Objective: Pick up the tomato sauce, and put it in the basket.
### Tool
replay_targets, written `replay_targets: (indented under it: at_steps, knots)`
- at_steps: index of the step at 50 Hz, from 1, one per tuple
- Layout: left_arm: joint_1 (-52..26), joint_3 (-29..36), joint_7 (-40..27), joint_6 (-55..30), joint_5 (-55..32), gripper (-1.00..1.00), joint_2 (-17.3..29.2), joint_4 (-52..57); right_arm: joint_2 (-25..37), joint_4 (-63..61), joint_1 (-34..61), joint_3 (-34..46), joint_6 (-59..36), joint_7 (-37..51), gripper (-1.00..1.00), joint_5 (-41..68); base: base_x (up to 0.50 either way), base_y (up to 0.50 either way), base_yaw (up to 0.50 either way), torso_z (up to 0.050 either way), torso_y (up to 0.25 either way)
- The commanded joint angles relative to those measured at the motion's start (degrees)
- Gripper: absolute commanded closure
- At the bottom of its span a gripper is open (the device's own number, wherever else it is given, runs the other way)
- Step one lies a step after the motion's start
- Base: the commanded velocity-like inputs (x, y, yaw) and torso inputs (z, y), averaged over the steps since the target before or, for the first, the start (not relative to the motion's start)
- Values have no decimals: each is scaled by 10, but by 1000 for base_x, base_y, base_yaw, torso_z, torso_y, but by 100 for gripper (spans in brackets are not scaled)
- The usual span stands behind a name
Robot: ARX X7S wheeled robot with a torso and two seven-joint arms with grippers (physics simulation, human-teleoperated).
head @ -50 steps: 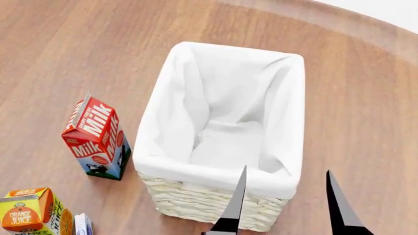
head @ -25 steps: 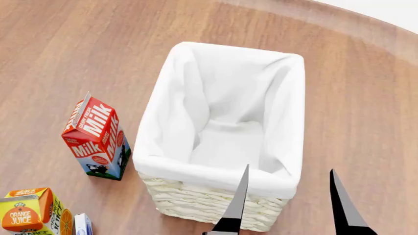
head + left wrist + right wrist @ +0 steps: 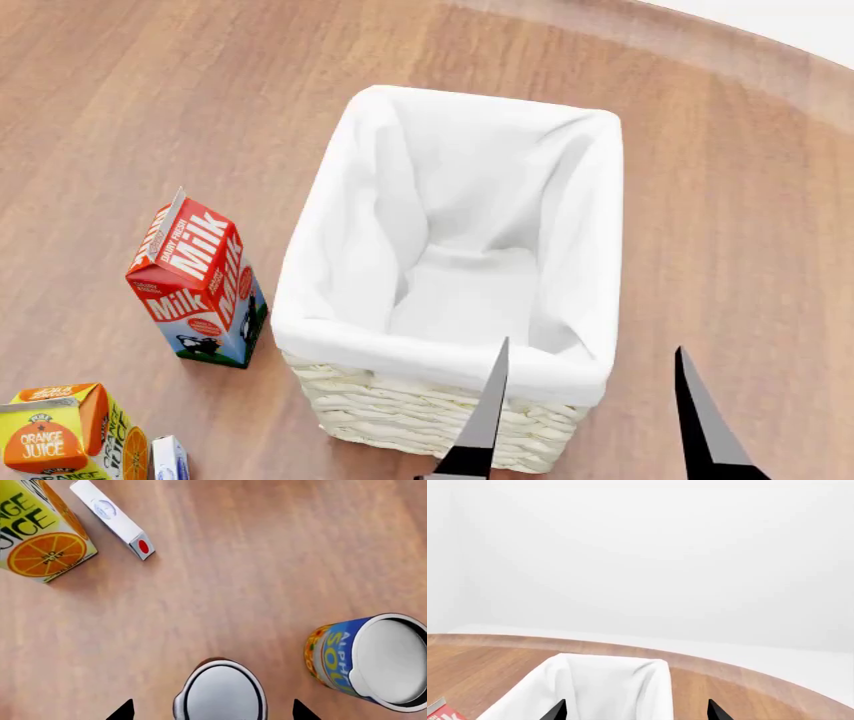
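The right gripper (image 3: 587,415) is sitting with its jaws spread wide at the near edge of the basket (image 3: 414,415), holding nothing. The left gripper (image 3: 212,712) is gaping wide too, hanging right over a silver-topped can (image 3: 223,692), which I'm guessing is the tomato sauce though its label is hidden. A blue-and-orange can (image 3: 363,660) is standing just beside it. Further off, an orange juice carton (image 3: 40,535) and a small white box (image 3: 113,517) are sitting on the wooden table (image 3: 233,580). A milk carton (image 3: 196,280) is standing left of the basket.

The red carton (image 3: 198,285) reads "Milk", the yellow carton (image 3: 60,438) "ORANGE JUICE".
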State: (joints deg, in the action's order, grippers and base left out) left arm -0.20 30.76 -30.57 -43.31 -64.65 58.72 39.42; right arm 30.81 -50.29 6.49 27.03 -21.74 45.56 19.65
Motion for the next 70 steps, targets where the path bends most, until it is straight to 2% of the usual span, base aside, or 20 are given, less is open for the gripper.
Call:
replay_targets:
  at_steps: [1,30,55,56,70]
  knots:
    - [1,2,6,5,5,-100,-5,-14,0,2,-3,2,5,1,-100,-2,0,0,0,0,0]
    - [-22,15,5,-16,0,-100,-25,-26,3,4,-9,3,12,5,-100,-2,0,0,0,0,0]
    - [-32,50,50,-2,65,-100,-59,-94,7,4,-4,0,8,5,-100,4,0,0,0,0,0]
    - [-31,50,49,0,69,100,-58,-93,8,5,-5,-1,9,5,-100,4,0,0,0,0,0]
    - [-26,49,36,-3,60,100,-50,-68,5,10,-4,5,15,3,-100,2,0,0,0,0,0]
